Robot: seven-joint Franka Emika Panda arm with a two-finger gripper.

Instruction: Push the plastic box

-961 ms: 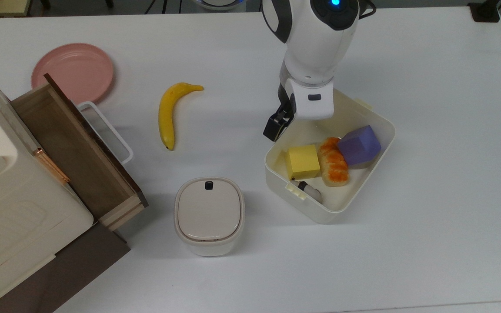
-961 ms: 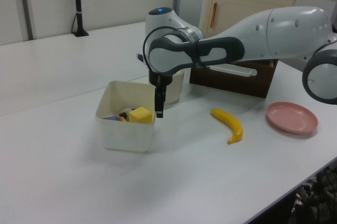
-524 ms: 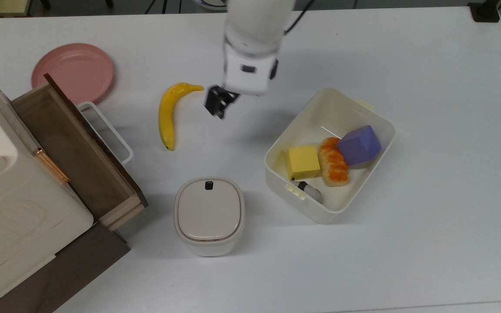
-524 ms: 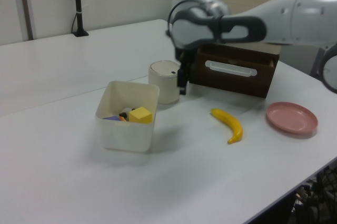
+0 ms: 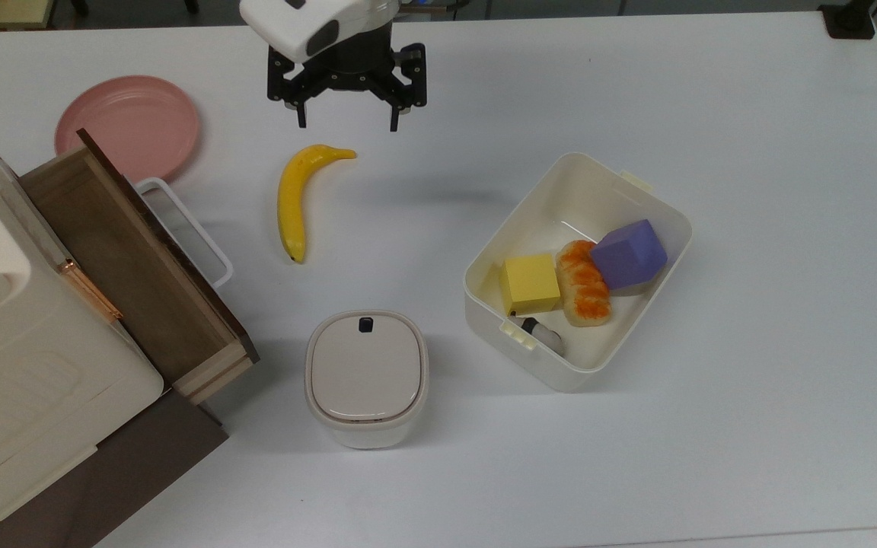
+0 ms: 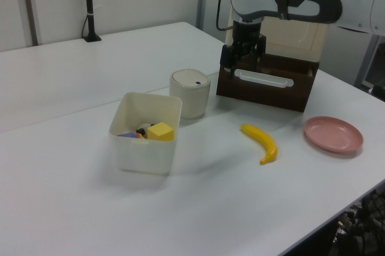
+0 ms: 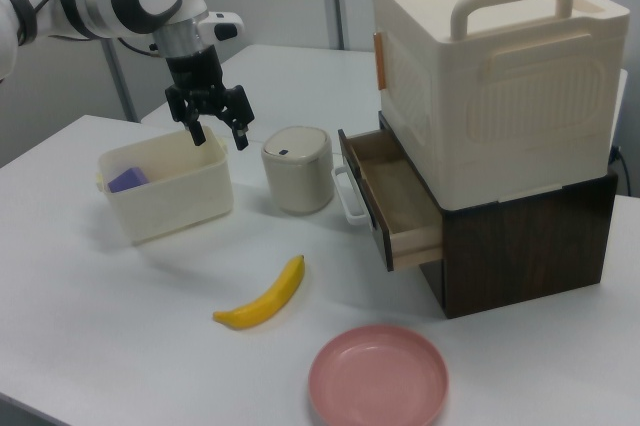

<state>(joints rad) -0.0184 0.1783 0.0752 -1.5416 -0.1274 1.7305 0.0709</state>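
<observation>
The plastic box [image 5: 553, 202] is a cream bin standing at the top view's right of centre. It holds a yellow block [image 5: 530, 283], an orange pastry-like piece [image 5: 583, 283] and a purple block [image 5: 627, 253]. My gripper [image 5: 347, 120] hangs in the air well away from it, up and to the top view's left, above the banana's tip. Its fingers are spread wide with nothing between them. In the left view the gripper [image 6: 242, 67] is in front of the drawer, far right of the box [image 6: 141, 154]. In the right view the gripper [image 7: 220, 136] hovers above the box [image 7: 170, 201].
A banana [image 5: 292, 199] lies below the gripper. A pink plate [image 5: 128, 125] sits at the top view's left. A lidded cream container [image 5: 366, 377] stands to the left of the box in the top view. A cream cabinet with an open wooden drawer [image 5: 130, 266] fills the left edge.
The arm has swung away from the box's rim, up and to the top view's left past the banana tip, and the gripper has turned. The box has not moved.
</observation>
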